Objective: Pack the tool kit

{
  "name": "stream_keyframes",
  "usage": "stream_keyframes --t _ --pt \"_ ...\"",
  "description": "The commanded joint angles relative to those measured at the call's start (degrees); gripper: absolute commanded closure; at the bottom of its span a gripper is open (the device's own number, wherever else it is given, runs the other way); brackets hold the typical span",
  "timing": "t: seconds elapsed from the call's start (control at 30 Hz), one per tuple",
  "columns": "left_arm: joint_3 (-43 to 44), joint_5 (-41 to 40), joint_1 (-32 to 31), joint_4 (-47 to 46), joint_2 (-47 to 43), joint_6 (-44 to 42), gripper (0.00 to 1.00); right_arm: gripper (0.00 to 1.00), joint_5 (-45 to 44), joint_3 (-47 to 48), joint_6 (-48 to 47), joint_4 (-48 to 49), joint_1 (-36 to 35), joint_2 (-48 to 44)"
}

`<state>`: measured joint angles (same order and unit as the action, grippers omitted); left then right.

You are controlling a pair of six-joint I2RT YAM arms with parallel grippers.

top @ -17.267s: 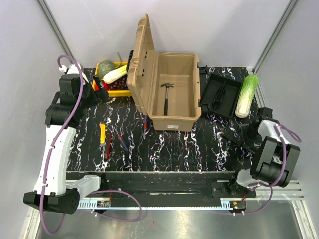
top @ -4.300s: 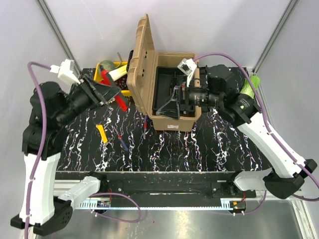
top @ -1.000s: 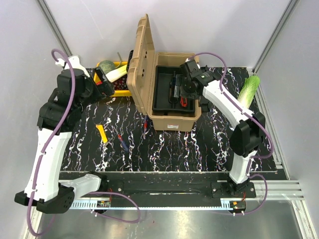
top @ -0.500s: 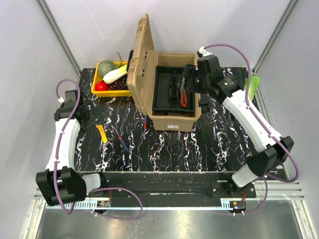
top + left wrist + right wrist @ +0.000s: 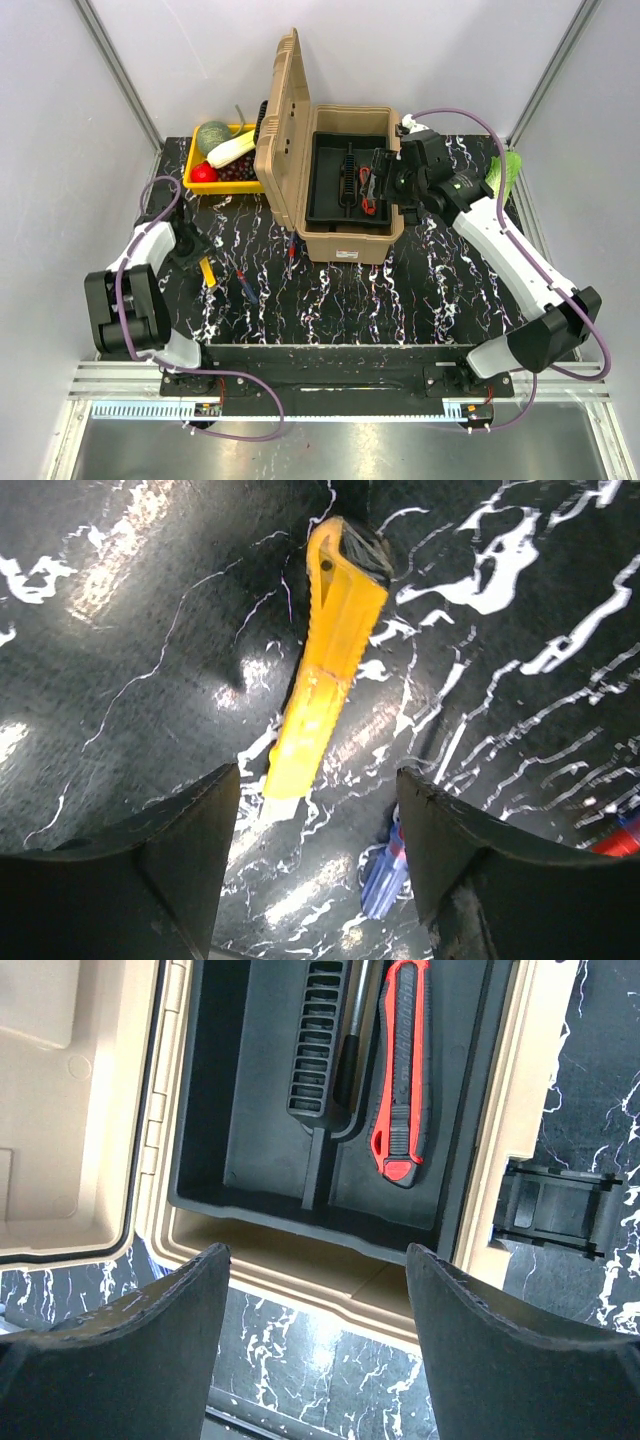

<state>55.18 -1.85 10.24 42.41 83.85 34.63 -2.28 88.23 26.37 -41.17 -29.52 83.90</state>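
The tan tool kit box (image 5: 352, 243) stands open at the table's middle, lid (image 5: 282, 130) upright. Its black inner tray (image 5: 258, 1150) holds a red utility knife (image 5: 401, 1080) and a black ribbed-handled tool (image 5: 316, 1040). My right gripper (image 5: 315, 1270) hovers open and empty above the box's right side. A yellow utility knife (image 5: 326, 660) lies flat on the table. My left gripper (image 5: 315, 810) is low over it, open, with the knife's near end just between the fingertips and no pad touching it. A blue-handled screwdriver (image 5: 386, 875) lies beside the right finger.
A yellow crate (image 5: 190, 174) of vegetables and fruit sits at the back left beside the lid. A napa cabbage (image 5: 503, 168) lies at the back right. A red-handled screwdriver (image 5: 290, 255) rests against the box's front. The box's black latch (image 5: 556, 1210) juts from its side.
My left arm swung from the crate down to the table over the yellow knife. My right gripper drew back from the tray, leaving the red knife in it.
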Motion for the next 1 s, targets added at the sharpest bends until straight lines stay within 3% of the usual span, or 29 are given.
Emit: stream_keyframes --t 0.0,0.17,0.37,0.53,0.67,0.97 --pt "-1.2 0.2 0.3 -5.8 4.6 0.8 0.33 0.23 0.5 -0.3 -0.1 3.2 0.4 -3.1" --pt "-1.5 -0.3 0.2 -8.6 9.0 0.9 0.40 0.23 0.3 -0.8 0.4 3.0 0.4 -4.0" --pt "-0.4 -0.4 0.2 -9.2 13.4 0.3 0.55 0.23 -0.4 -1.0 0.7 2.5 0.5 -5.1" --pt "0.0 0.1 0.2 -8.6 13.2 -0.1 0.85 0.23 -0.1 -1.3 1.7 2.6 0.5 -5.9" --pt "0.6 -0.6 0.2 -6.1 8.1 -1.1 0.96 0.23 0.8 -1.4 1.8 2.5 0.5 -6.4" --pt "7.5 4.7 0.1 3.8 -13.1 -4.1 0.97 0.22 9.4 0.5 -0.6 3.7 0.5 -5.1"
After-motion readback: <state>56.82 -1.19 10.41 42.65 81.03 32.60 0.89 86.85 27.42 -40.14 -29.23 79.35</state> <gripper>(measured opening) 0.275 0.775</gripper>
